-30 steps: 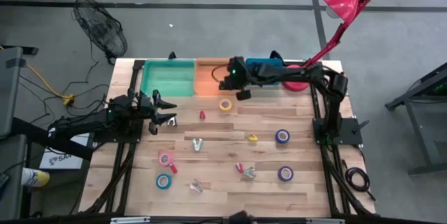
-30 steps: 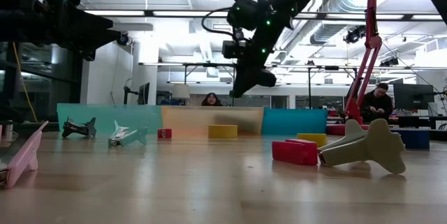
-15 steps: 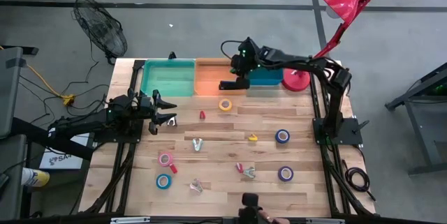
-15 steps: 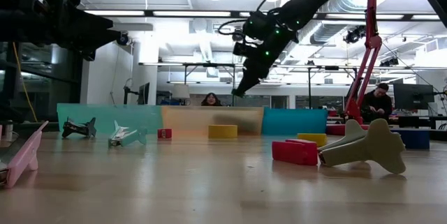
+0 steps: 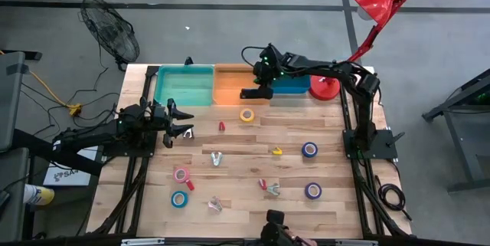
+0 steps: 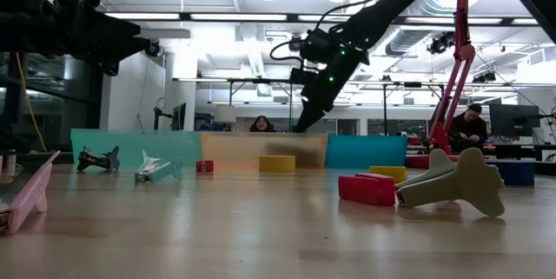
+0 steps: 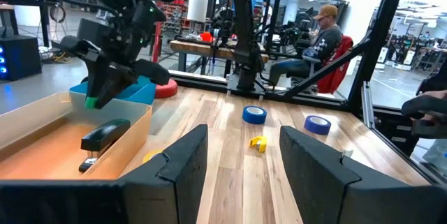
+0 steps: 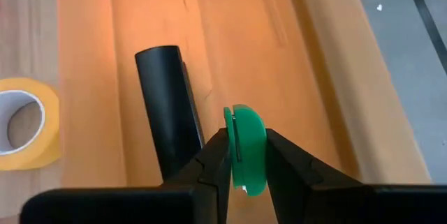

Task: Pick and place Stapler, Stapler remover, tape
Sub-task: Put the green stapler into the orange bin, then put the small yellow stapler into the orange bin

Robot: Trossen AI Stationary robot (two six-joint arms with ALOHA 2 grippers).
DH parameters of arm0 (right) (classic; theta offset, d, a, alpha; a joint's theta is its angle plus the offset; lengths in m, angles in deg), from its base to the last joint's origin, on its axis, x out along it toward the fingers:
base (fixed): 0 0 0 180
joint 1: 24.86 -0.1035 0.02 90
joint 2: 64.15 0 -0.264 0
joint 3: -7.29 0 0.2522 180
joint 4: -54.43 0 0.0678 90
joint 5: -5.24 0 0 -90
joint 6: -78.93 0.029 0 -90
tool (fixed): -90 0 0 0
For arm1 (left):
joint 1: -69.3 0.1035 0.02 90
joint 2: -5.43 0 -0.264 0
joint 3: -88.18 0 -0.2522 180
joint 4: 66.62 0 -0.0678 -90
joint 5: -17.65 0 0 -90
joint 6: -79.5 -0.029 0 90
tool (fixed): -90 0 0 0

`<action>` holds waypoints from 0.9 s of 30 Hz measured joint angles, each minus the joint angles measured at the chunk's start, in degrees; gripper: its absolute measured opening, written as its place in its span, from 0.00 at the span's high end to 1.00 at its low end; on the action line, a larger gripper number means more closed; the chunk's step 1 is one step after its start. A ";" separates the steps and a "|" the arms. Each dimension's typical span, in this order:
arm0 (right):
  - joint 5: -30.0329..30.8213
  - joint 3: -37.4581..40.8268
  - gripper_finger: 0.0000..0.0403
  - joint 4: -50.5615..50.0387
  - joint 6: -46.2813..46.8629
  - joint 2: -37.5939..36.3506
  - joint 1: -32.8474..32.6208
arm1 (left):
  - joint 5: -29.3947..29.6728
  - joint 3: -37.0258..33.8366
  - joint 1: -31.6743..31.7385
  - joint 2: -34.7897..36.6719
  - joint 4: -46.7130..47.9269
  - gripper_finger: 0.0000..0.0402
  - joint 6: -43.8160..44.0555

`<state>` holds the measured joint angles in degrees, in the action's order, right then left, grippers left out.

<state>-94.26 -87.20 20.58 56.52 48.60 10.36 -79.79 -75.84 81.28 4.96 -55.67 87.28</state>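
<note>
The black stapler lies flat on the floor of the orange bin. My right gripper slants down over that bin, just above the stapler's right end, shut on a small flat green piece. Tape rolls lie on the table: yellow, dark blue, pink, light blue. Stapler removers lie between them. My left gripper waits at the table's left, level and open. My right gripper pinches the green piece between its two fingertips, one finger on each flat face. The fingers slant down from the table's right side. The piece stands edge-on beyond the fingertips, clear of the bin floor and beside the stapler.
A green bin stands left of the orange one and a blue bin right of it, all along the far edge. A red lamp base stands at the far right. Small red and yellow pieces lie mid-table.
My right gripper has swung toward the table's far edge over the orange bin, sunk a little and rolled about its own axis. The stapler, under the arm a second ago, now shows in the bin.
</note>
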 joint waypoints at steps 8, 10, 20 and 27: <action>-0.04 0.00 0.83 -0.19 0.39 0.00 0.02 | 0.00 0.00 0.01 0.00 0.00 0.56 0.00; -0.03 0.00 0.83 -0.51 0.41 0.00 0.00 | 0.00 0.00 0.01 0.00 0.00 0.56 0.01; 3.10 0.00 0.72 -0.84 0.52 0.00 0.00 | 0.00 0.00 0.00 0.00 0.00 0.56 0.01; 3.09 0.00 0.58 -0.83 0.50 0.00 0.00 | 0.00 0.02 -0.01 0.00 0.00 0.56 0.01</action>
<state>-91.16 -87.20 19.76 57.02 48.60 10.36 -79.79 -75.82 81.27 4.96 -55.67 87.29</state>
